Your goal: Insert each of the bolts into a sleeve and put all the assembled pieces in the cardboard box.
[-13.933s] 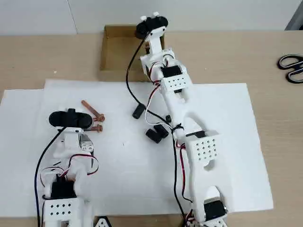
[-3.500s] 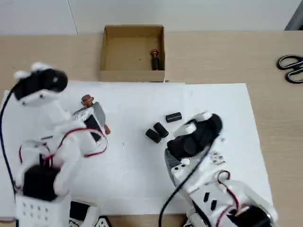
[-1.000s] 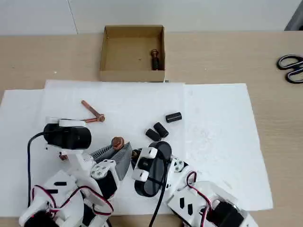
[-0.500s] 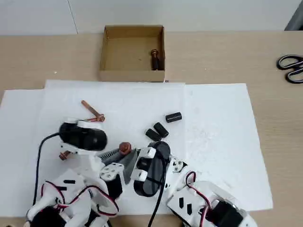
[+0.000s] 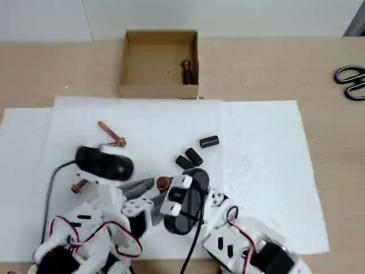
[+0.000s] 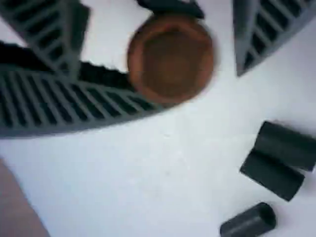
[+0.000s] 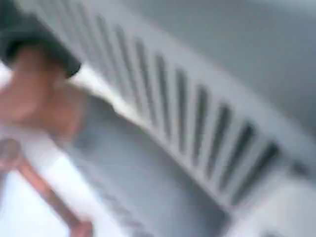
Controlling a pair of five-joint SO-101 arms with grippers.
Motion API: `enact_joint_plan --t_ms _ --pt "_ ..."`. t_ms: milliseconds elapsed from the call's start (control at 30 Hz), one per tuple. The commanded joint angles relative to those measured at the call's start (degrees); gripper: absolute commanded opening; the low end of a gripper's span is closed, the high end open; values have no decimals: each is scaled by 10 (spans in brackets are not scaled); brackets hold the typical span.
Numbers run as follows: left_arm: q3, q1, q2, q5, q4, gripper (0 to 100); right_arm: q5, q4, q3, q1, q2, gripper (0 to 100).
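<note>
Copper first: watch the bolt, upright between the open ribbed fingers of the left gripper near the middle of the sheet, with three sleeves just off at 1 o'clock. Cannot tell whether the right gripper, crowded against it at 3 o'clock, grips anything. Could collide, tilt the bolt loose, or scatter the sleeves.

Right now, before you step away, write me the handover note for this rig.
Left gripper: open around a bolt, between the arms.
Right gripper: close against that bolt; grip unclear.
Three sleeves and loose bolts lie on the paper.
Done: one assembled piece in the cardboard box.
Left: box the sleeved bolt, then sleeve the others, box them all.
</note>
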Motion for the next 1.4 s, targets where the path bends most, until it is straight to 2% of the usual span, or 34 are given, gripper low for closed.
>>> enact_joint_plan --t_ms 0,200,333,400,533,667,800,933,1067,1233,1367 --pt "-7 4 2 -4 3 221 4 -14 -36 -4 -8 4" --pt "-42 3 3 -4 9 222 4 -13 -33 0 -8 4" --pt "-84 -10 4 -6 24 219 4 -12 -33 34 -8 4" --pt "-92 -30 3 -21 28 182 2 -8 -33 46 -8 4" --pt "-94 -69 0 -67 24 2 1 0 -33 49 -8 4" --pt "-85 -106 1 -83 24 5 1 22 -33 55 -12 4" --pt "-44 -164 -1 -127 21 6 -18 27 -35 101 -13 4" --pt "43 -250 1 -175 -21 6 -62 27 -35 158 -8 4" --pt "162 -306 0 -180 -108 6 -120 33 -32 219 -7 4" --pt "267 -314 -1 -181 -208 6 -171 71 -11 284 13 4" --pt "284 -315 -1 -182 -232 6 -209 71 -15 297 36 3"
